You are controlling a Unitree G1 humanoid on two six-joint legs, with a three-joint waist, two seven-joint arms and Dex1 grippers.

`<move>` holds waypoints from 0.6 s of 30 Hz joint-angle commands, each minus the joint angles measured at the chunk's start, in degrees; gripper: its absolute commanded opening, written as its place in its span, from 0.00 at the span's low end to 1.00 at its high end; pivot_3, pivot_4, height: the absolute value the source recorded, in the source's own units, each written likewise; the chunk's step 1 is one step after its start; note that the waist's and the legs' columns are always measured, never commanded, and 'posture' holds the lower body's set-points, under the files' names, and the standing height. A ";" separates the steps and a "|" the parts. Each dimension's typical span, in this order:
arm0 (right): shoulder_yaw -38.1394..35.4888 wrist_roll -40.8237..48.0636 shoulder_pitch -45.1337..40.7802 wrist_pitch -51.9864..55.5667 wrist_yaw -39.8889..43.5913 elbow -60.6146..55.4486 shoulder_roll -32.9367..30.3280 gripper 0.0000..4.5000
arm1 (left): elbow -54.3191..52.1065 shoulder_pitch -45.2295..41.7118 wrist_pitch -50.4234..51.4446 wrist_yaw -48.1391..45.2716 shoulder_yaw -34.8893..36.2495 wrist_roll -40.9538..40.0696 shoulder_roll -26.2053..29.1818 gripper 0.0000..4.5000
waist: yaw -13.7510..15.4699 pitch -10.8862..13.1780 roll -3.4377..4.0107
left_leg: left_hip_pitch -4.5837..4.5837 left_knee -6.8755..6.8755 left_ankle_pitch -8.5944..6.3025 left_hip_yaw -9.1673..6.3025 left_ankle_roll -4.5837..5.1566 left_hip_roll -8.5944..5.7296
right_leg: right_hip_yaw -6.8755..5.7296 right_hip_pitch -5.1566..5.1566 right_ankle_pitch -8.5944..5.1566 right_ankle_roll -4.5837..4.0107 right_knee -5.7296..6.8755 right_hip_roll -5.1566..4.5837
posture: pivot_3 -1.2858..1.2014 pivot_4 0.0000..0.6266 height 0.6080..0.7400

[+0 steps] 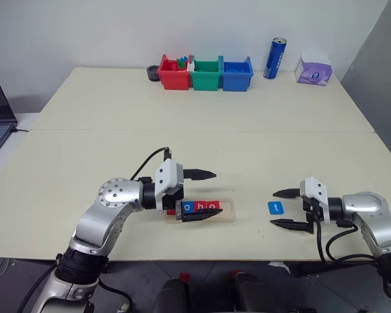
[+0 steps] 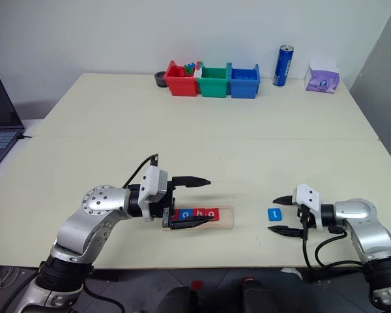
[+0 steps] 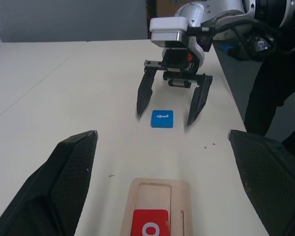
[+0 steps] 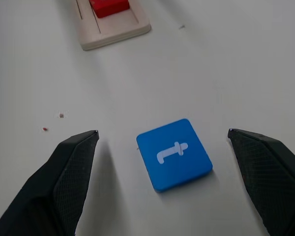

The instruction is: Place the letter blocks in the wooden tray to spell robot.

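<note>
Straddling the blue t block [image 4: 174, 154] with my right gripper [image 1: 288, 208] spread wide, holding nothing; the block lies flat on the table [image 1: 247, 150], beside the wooden tray [image 1: 229, 212]. My left gripper [image 1: 205, 195] gapes empty over the tray.

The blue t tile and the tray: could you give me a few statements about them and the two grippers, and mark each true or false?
1. The t tile lies on the table, outside the tray. True.
2. The right gripper is shut on the t tile. False: its fingers stand open on either side of the tile, apart from it.
3. The tray's end nearest the t tile is empty. True.
4. The left gripper holds a tile. False: it is open over the tray, with nothing between its fingers.
5. The bins stand beside the tray. False: they stand at the table's far edge.
</note>
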 commanded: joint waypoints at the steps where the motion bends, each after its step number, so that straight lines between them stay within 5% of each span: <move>1: 0.06 -0.58 -1.02 -2.14 1.07 0.39 -0.63 1.00 | -1.93 -0.63 -0.31 -0.11 -0.06 -0.90 -0.07 1.00 | 0.00 0.00 0.00 | 0.00 0.00 0.00 0.00 0.00 0.00 | 0.00 0.00 0.00 0.00 0.00 0.00 | 0.52 0.24 1.00; 5: 0.05 -0.62 -1.45 -2.78 1.10 1.36 -0.35 0.81 | -2.05 -0.58 -0.90 -1.05 -0.53 -0.66 0.15 1.00 | 0.03 0.00 0.00 | 0.00 0.00 0.00 0.00 0.00 0.00 | 0.00 0.00 0.00 0.00 0.01 0.00 | 0.52 0.24 1.00; 11: 0.14 -0.40 -2.78 -2.42 0.85 1.74 0.28 0.32 | -2.34 -0.56 -0.81 -1.91 -0.68 -0.99 0.39 1.00 | 0.03 0.00 0.00 | 0.01 0.01 0.00 0.00 0.00 0.01 | 0.00 0.00 0.00 0.00 0.01 0.00 | 0.52 0.24 1.00; 18: 1.51 2.73 -6.24 5.15 -0.06 -6.93 2.04 0.32 | 0.13 0.80 -3.04 -7.58 3.26 -2.72 4.79 1.00 | -0.39 0.04 0.08 | 0.03 0.01 0.00 0.01 0.00 0.03 | 0.01 0.00 0.00 -0.01 0.05 0.01 | 0.52 0.24 1.00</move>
